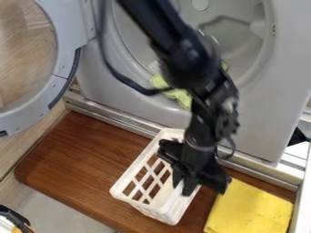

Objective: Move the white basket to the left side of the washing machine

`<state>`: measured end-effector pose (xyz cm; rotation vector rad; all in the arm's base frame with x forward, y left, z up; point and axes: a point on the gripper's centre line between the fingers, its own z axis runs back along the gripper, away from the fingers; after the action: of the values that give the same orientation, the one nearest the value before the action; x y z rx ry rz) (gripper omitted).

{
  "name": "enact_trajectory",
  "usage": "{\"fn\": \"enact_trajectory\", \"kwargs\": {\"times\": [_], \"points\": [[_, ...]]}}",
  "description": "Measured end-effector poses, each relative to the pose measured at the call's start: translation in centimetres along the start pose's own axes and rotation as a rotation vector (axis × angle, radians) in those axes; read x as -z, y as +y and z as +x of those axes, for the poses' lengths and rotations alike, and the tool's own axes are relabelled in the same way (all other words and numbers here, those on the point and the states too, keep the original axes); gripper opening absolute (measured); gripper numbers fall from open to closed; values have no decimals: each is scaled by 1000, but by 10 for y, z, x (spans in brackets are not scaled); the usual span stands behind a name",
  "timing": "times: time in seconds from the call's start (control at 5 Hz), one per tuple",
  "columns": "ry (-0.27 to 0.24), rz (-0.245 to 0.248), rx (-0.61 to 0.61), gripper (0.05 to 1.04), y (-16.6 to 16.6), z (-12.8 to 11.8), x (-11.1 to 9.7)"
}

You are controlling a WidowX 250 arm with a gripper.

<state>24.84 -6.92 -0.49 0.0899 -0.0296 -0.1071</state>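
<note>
- Washing machine (133,102): grey, across the top and the right of the view. Round opening faces the camera.
- Worktop (79,157): brown wood, rounded corner at lower left, lies in front of the machine. A pale metal rail (109,113) runs between the two.
- Machine door (62,48): swung open at upper left, clear round window in a grey frame. Light wood grain visible through it.
- Robot arm (188,63): black, comes in from the top edge, slants down in front of the machine opening. Black cable (124,81) loops out on its image-left side.
- White basket (124,185): plastic, open lattice sides, on the worktop in front of the machine, lower middle of the view. Sits at an angle, one end toward the machine, the other toward the camera. Arm covers part of it.
- Yellow cloth (252,209): flat on the worktop at lower right, just beside the basket.
- Hand (183,188): black, points down over the image-right part of the basket. It is nearly closed, and it has hold of the basket.
- Green cloth (180,96): draped over the lower lip of the machine opening, partly behind the arm.
</note>
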Motion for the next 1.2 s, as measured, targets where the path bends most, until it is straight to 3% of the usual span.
{"fn": "enact_trajectory", "kwargs": {"times": [0.2,0.4,0.6,1.2], "points": [[-21,-65,-32,89,36,-8,-23],[-24,-65,-33,89,78,-15,-21],[-31,-36,-34,89,113,-18,-9],[1,62,-1,89,150,-15,30]]}}
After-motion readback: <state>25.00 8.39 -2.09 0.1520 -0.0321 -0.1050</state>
